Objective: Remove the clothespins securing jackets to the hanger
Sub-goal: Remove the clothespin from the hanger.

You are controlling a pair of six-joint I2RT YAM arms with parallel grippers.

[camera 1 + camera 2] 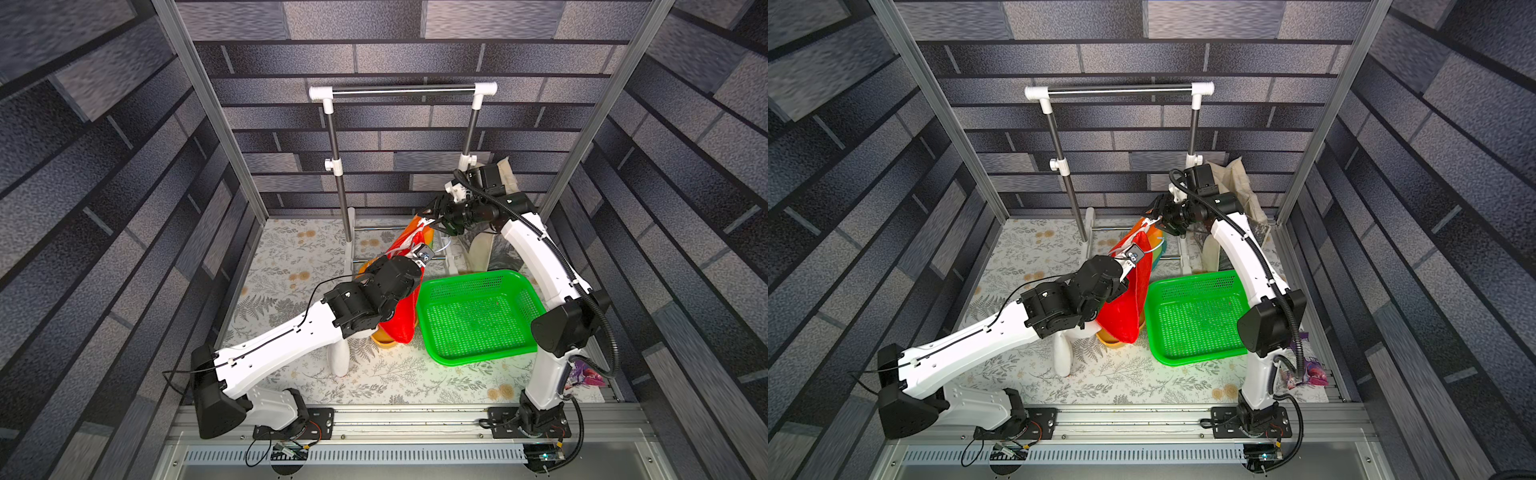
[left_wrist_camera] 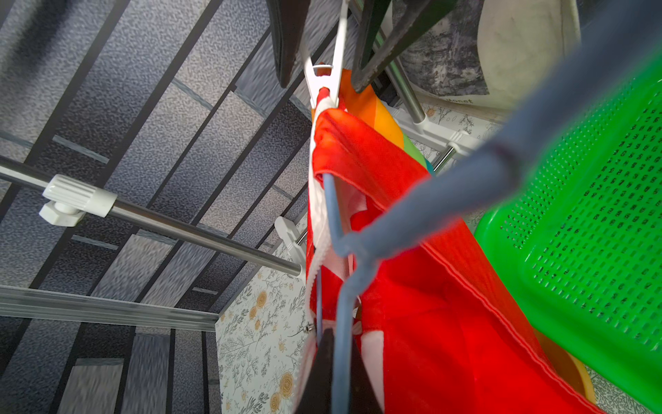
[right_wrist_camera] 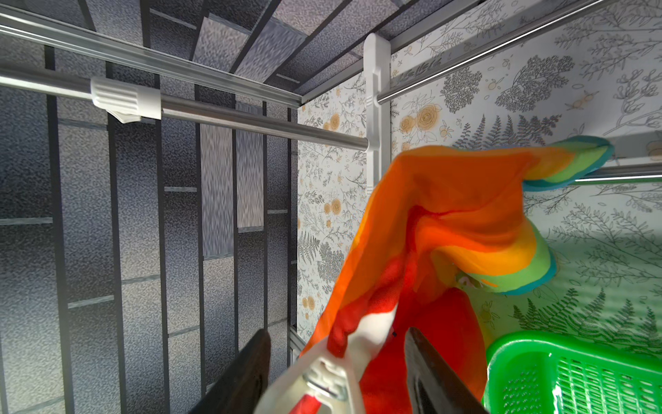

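Note:
The red-orange jackets [image 1: 401, 316] [image 1: 1125, 307] hang on a thin pale blue hanger [image 2: 331, 208] held up between the arms. My left gripper [image 2: 331, 337] is shut on the hanger's wire just below its hook [image 1: 445, 246]. A white clothespin [image 2: 324, 77] [image 3: 322, 380] pinches the fabric's upper edge onto the wire. My right gripper [image 1: 432, 218] [image 1: 1152, 216] [image 3: 338, 331] is open with its two black fingers on either side of the clothespin's handles; a gap shows on each side. A white sleeve [image 1: 338, 357] dangles down to the table. I can see no blue-teal clothespin.
A green perforated basket [image 1: 469, 276] [image 1: 1196, 279] sits on the floral table cover right of the jackets. The steel clothes rack [image 1: 403, 90] with white joints stands at the back. A beige tote bag [image 1: 509, 174] leans in the back right corner behind my right arm.

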